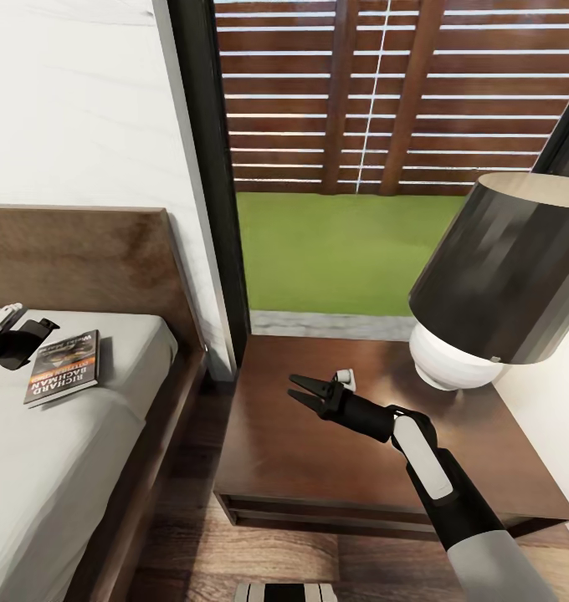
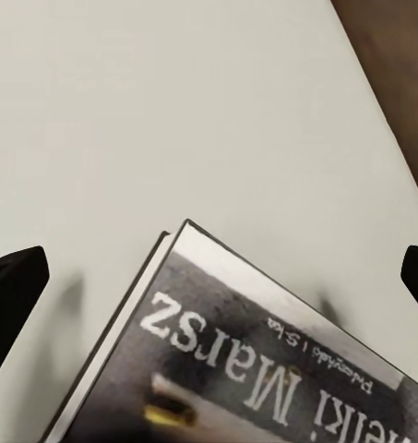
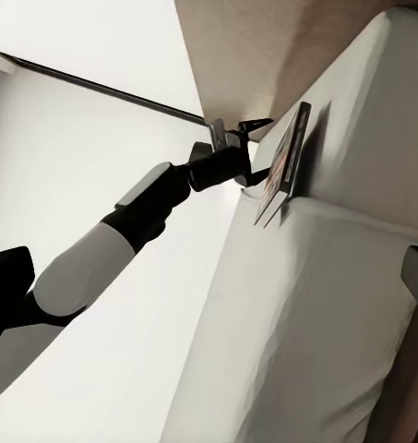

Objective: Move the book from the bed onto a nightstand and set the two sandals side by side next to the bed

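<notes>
Right gripper (image 1: 314, 393) hangs spread and empty over the nightstand (image 1: 276, 451). Farther off, the book (image 1: 64, 366) lies flat on the bed (image 1: 58, 468), left gripper (image 1: 27, 334) spread just beside it. Thin, light, slick-covered: probably best pinched across an edge.

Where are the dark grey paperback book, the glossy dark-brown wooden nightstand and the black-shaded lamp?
Dark grey paperback book (image 1: 64, 366): head view, middle of its cover.
Glossy dark-brown wooden nightstand (image 1: 284, 443): head view, bare top surface.
Black-shaded lamp (image 1: 506, 276): head view, side of its shade.
</notes>
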Controlling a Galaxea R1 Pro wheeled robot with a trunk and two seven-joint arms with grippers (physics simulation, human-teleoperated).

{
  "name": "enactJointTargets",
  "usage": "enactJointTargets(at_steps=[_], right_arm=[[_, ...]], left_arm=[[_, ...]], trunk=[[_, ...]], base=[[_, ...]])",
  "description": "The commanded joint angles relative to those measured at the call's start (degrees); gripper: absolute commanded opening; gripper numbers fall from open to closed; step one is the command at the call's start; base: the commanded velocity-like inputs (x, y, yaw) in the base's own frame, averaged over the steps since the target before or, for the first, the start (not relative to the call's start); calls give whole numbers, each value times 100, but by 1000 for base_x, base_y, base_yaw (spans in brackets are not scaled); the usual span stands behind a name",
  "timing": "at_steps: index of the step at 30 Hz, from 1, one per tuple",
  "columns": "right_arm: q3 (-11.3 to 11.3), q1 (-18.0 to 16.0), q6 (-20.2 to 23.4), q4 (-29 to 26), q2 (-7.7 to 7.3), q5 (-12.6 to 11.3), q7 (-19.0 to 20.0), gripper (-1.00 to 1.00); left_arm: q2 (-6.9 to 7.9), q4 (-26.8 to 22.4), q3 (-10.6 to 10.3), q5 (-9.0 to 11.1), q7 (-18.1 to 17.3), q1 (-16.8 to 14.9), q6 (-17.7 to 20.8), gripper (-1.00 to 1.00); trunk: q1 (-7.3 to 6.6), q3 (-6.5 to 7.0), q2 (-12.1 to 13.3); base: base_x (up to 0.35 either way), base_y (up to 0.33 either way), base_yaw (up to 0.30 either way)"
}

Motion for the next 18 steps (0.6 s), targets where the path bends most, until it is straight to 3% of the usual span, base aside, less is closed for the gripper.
enactJointTargets(at_steps=[1, 18], right_arm=[[5, -4, 24, 0, -3, -18, 2, 100], [5, -4, 24, 0, -5, -12, -3, 100]], left_arm=[[-1, 467, 126, 123, 42, 4, 32, 100], [0, 467, 126, 123, 42, 5, 32, 100]], trunk=[[1, -5, 0], [1, -5, 0]], base=[[0, 0, 0], [0, 0, 0]])
